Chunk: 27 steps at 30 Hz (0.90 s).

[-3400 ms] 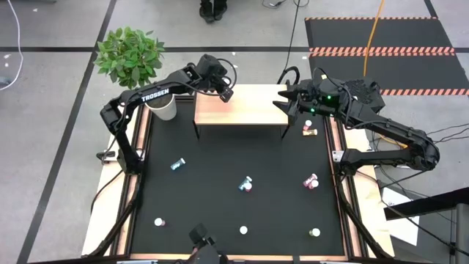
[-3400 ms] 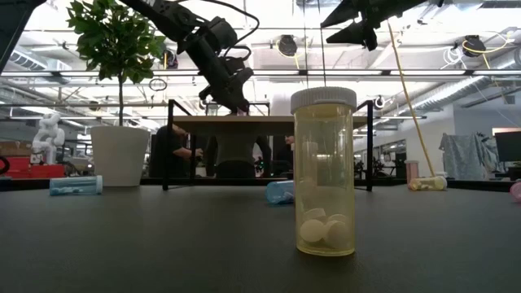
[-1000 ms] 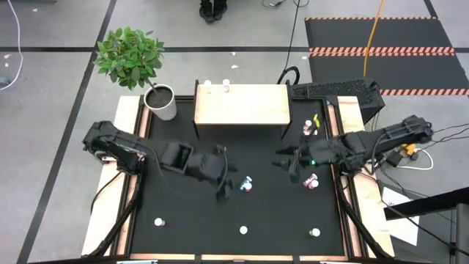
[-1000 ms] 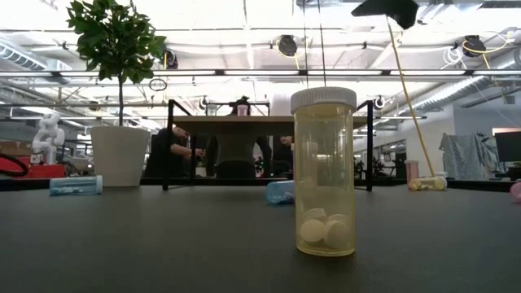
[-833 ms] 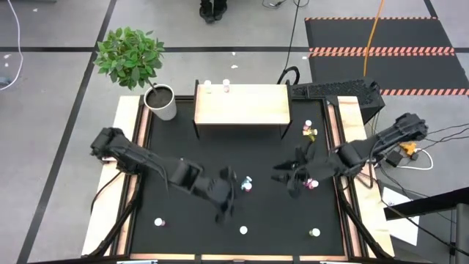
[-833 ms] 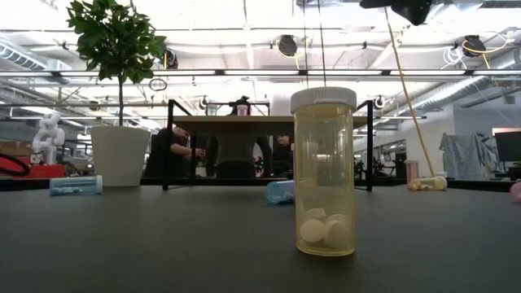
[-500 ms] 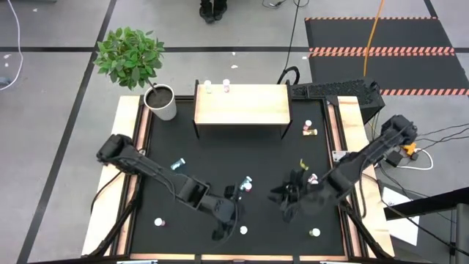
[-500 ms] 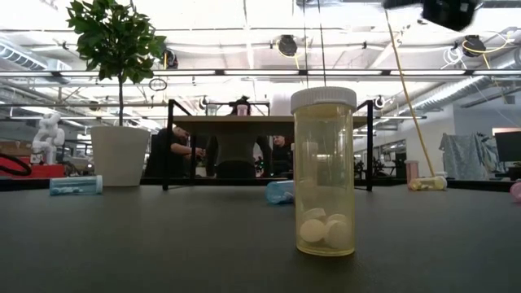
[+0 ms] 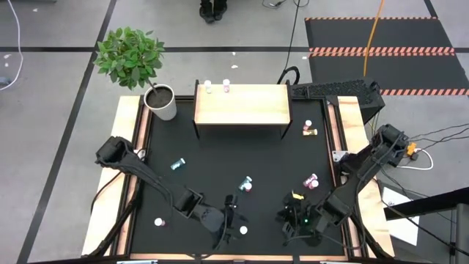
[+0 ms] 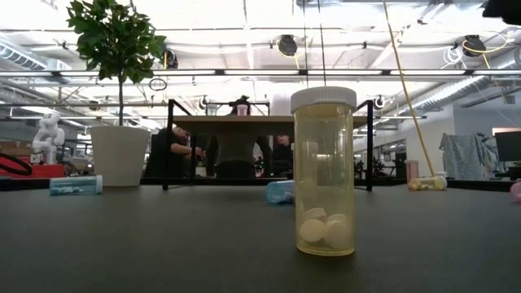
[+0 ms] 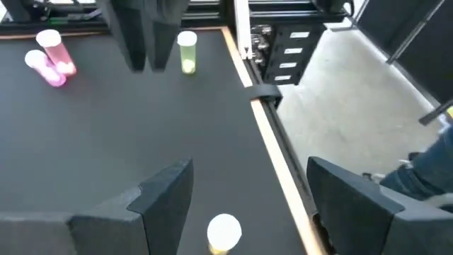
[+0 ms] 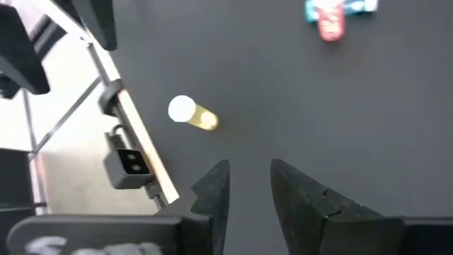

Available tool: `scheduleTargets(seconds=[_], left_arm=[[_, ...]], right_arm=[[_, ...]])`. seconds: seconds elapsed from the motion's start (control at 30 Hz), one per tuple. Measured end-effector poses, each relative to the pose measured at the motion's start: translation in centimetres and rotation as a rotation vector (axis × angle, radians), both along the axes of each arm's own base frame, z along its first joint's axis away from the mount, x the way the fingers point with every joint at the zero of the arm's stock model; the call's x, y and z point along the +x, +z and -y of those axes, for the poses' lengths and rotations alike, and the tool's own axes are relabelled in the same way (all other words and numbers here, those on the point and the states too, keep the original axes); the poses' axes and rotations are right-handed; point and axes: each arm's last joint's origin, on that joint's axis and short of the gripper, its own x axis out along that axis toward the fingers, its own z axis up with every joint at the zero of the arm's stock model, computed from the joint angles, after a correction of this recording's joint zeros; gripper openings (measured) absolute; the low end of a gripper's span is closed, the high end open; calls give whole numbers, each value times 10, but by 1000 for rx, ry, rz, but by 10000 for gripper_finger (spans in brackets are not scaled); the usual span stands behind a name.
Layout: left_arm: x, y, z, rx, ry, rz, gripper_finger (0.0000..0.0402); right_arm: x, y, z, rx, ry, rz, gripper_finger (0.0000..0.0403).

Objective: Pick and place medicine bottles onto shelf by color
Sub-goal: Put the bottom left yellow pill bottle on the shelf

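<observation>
The yellow bottle (image 9: 243,231) stands upright near the table's front edge, well apart from the shelf (image 9: 242,105), which sits at the far edge; in the low view the same bottle (image 10: 324,172) shows pills in its bottom. On the shelf's far rim two small bottles (image 9: 217,88) already stand. Between shelf and yellow bottle lie a teal-and-pink pair (image 9: 247,184), a teal bottle (image 9: 176,165) off to one side, a pink bottle (image 9: 311,180) to the other, and a pale green bottle (image 9: 315,233) near the front

The left gripper (image 9: 233,220) hangs just above the yellow bottle, its fingers (image 11: 166,195) spread wide with the white cap (image 11: 224,229) between them, grasping nothing. The right gripper (image 9: 297,220) is low beside it, fingers (image 12: 212,188) drawn near together with a narrow gap and nothing between them; its wrist view shows the yellow bottle (image 12: 192,114) ahead

This looks like the approach for a pick of the yellow bottle by the left arm. Next it likely needs to drop straight around the body below the cap, clench gently, and lift clear before carrying to the shelf; the right arm sits close enough that a collision seems the main risk
</observation>
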Motion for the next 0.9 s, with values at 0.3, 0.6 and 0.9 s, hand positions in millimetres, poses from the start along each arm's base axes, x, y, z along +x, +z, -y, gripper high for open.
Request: scheduleTargets(seconds=[0.3,0.6,0.9], left_arm=[[-13,-39,-7,47,-13,86,273],[-1,-77,-3,51,10,89,273],[1,-97,0,48,17,46,273]], right_arm=[[0,0,0,11,-7,2,125],[0,0,-2,34,20,-18,137],[-1,1,-3,42,41,-25,138]])
